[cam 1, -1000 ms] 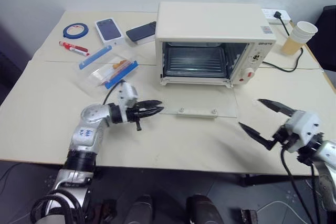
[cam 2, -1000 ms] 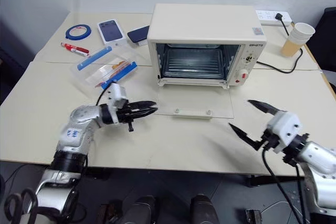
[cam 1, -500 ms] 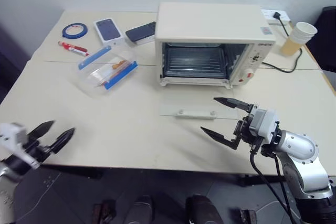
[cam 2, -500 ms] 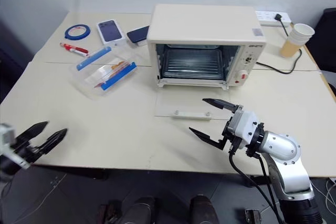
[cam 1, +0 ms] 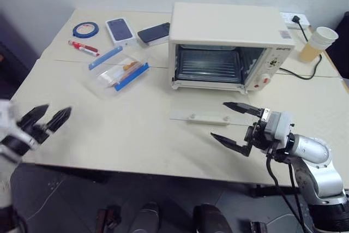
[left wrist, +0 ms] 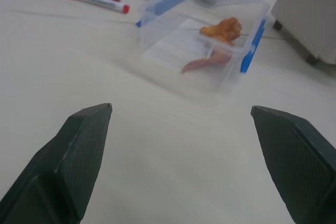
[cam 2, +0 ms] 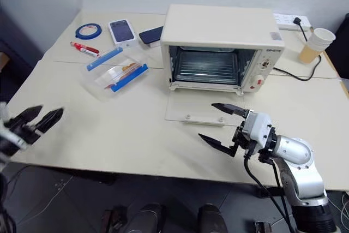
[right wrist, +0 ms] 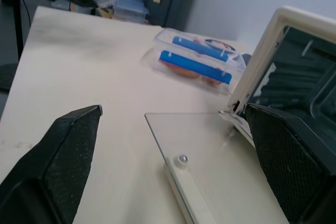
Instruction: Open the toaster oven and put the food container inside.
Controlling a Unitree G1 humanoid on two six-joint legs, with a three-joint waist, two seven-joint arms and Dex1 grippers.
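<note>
The cream-white toaster oven (cam 1: 229,42) stands at the table's back middle with its glass door (cam 1: 203,114) folded down flat and the rack inside showing. To its left lies the food container (cam 1: 119,71), a clear box with blue clips and orange food. My left gripper (cam 1: 47,120) hangs open at the table's front left edge, well short of the container (left wrist: 207,48). Just in front of the lowered door, my right gripper (cam 1: 235,123) is open and empty, with the door (right wrist: 199,145) and the container (right wrist: 197,62) ahead of it.
At the back left are a blue tape ring (cam 1: 86,28), a red marker (cam 1: 83,47), a white phone box (cam 1: 121,29) and a dark phone (cam 1: 155,33). A paper cup (cam 1: 318,43) and a power strip (cam 1: 298,20) with a black cord sit at the back right.
My left gripper let go near the oven door, opened, and swung far out to the table's left edge. My right gripper came in toward the lowered door. The camera has shifted slightly.
</note>
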